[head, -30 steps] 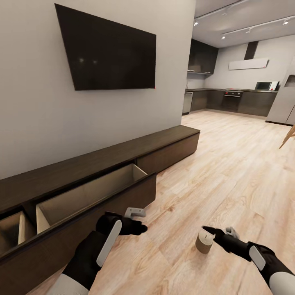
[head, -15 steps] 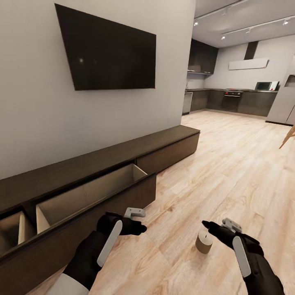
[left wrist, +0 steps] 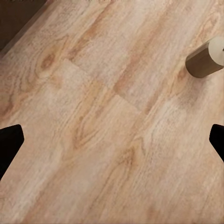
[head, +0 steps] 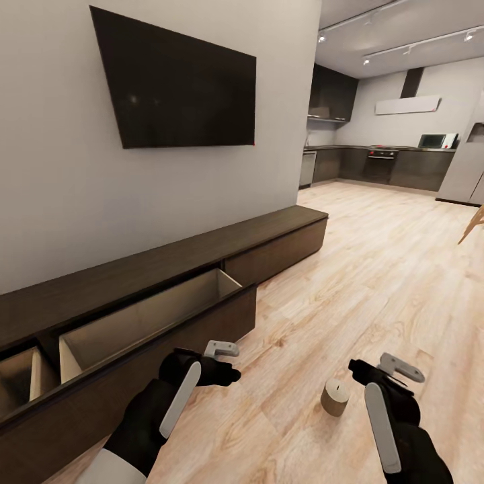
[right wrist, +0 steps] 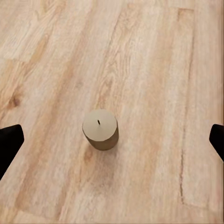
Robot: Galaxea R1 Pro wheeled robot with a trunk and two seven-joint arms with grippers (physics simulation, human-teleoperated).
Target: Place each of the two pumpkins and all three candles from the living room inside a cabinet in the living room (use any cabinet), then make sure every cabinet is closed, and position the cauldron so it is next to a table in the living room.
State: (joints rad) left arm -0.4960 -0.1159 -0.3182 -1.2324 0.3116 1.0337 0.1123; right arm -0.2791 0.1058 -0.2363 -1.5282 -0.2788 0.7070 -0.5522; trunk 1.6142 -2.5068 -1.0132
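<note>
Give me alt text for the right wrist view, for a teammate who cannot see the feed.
A short tan candle with a pale flat top and tiny dark wick stands upright on the light wood plank floor, untouched, about midway between the two dark fingertips of the open right gripper, which show at opposite edges of the picture.

I see a pale grey wall (head: 60, 202) carrying a dark flat television (head: 178, 84). Light wood-plank floor (head: 376, 269) runs back to a dark kitchen (head: 383, 165) with a microwave (head: 435, 140); ceiling track lights (head: 403, 47) are lit.
</note>
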